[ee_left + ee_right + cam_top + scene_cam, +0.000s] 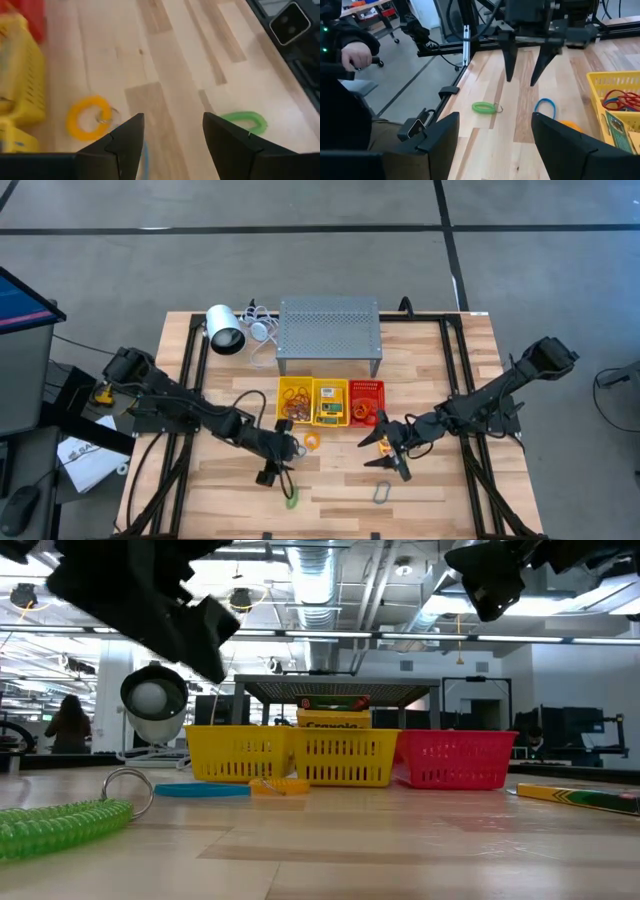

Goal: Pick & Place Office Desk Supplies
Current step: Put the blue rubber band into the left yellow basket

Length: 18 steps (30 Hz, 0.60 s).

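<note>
Left gripper (275, 463) hangs above the wooden table (440, 480), just in front of the leftmost yellow basket (294, 401), with its two dark fingers (125, 137) spread apart and nothing between them. In its wrist view an orange coil ring (87, 117) lies on the boards close to the basket's yellow mesh, and a green coil ring (243, 121) lies farther from the basket on bare wood. In the right wrist view a blue ring (545, 106) lies flat on the table right below the left gripper's fingertips.

Right gripper (392, 448) hovers in front of the red basket (366, 402), which stands last in the row that begins with the leftmost yellow basket; its jaws are also wide apart and empty. A grey oval clip (382, 493) lies on the table in front of it, well clear of the baskets.

Reddish-brown rubber bands (296, 406) are heaped inside the leftmost yellow basket. The middle yellow basket (330, 402) next to it holds yellow-and-green crayon boxes (330, 404). Another crayon box (580, 798) lies flat on the table in the low view, off to the side of the red basket. Behind the row stands a grey perforated stand (328, 330), and a white lamp (224, 330) lies beside it, behind and to the side of the leftmost yellow basket.
</note>
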Motion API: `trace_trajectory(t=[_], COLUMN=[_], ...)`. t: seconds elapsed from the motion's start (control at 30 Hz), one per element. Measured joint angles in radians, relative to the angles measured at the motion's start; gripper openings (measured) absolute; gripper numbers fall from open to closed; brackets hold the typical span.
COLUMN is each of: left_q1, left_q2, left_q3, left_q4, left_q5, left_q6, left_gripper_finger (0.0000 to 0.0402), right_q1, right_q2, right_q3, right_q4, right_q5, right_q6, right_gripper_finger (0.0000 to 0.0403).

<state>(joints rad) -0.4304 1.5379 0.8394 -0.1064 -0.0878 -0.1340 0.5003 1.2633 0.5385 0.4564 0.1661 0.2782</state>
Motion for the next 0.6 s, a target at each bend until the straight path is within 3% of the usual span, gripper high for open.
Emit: trace_trajectory(t=[0.6], left_q1=[0.001], left_q2=[0.16], left_q3=[0.0], left_q4=[-0.038], left_q5=[0.007], left_q6=[-0.111], left_gripper_finger=[0.02], right_q1=[0.027], right_q2=[0.0], right_q3=[0.0], right_q4=[-0.004], right_q5=[-0.001], right_q6=[-0.042], right_gripper_finger=[0.0244])
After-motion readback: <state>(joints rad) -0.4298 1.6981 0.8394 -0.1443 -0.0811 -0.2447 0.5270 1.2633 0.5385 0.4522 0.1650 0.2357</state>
